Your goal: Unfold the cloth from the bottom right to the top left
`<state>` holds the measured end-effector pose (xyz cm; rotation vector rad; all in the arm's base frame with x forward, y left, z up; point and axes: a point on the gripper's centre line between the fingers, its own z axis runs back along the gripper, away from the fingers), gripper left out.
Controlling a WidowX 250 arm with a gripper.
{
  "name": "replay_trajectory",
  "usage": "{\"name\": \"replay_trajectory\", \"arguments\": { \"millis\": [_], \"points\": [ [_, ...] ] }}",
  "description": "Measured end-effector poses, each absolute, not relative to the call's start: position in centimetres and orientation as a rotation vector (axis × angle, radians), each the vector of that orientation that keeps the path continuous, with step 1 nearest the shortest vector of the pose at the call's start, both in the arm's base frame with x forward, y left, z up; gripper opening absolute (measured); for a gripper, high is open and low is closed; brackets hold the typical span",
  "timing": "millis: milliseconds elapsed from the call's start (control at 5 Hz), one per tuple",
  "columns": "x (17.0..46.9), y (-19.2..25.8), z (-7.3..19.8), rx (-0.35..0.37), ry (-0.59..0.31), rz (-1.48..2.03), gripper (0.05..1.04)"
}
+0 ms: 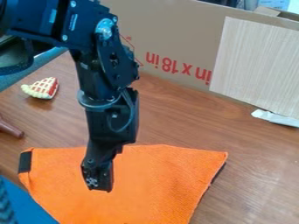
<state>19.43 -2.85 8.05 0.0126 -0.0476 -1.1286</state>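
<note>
The orange cloth [152, 188] lies on the wooden table in the lower part of the view, running down to the bottom edge. Its top edge is nearly straight, its upper right corner is pointed, and a black patch marks the upper left corner. A dark strip shows along its right side. The black gripper [99, 187] hangs down over the upper left half of the cloth and hides part of it. Whether it touches the cloth, I cannot tell.
A toy pie slice [42, 88] sits at the upper left, with a brown rod-like object [10, 127] below it. A cardboard box [169, 39] and a pale board [257, 65] stand behind. Something blue [23, 203] is at the lower left, and a white scrap [276, 117] lies at the right.
</note>
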Motion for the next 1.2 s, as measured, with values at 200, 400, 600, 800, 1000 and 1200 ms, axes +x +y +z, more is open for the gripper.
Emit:
{"name": "replay_trajectory", "arguments": {
  "millis": [200,400,600,800,1000,1200],
  "points": [
    [19.3,-2.8,7.7,0.009,-0.037,-1.123,1.001],
    [18.8,-3.4,7.5,0.038,-0.081,-1.138,1.001],
    [18.9,-3.9,6.8,0.084,-0.091,-1.130,1.001],
    [19.0,-4.4,6.0,0.130,-0.117,-1.131,1.001],
    [19.1,-4.8,5.1,0.162,-0.128,-1.140,1.001],
    [19.0,-5.1,4.1,0.174,-0.120,-1.147,1.001]
  ]
}}
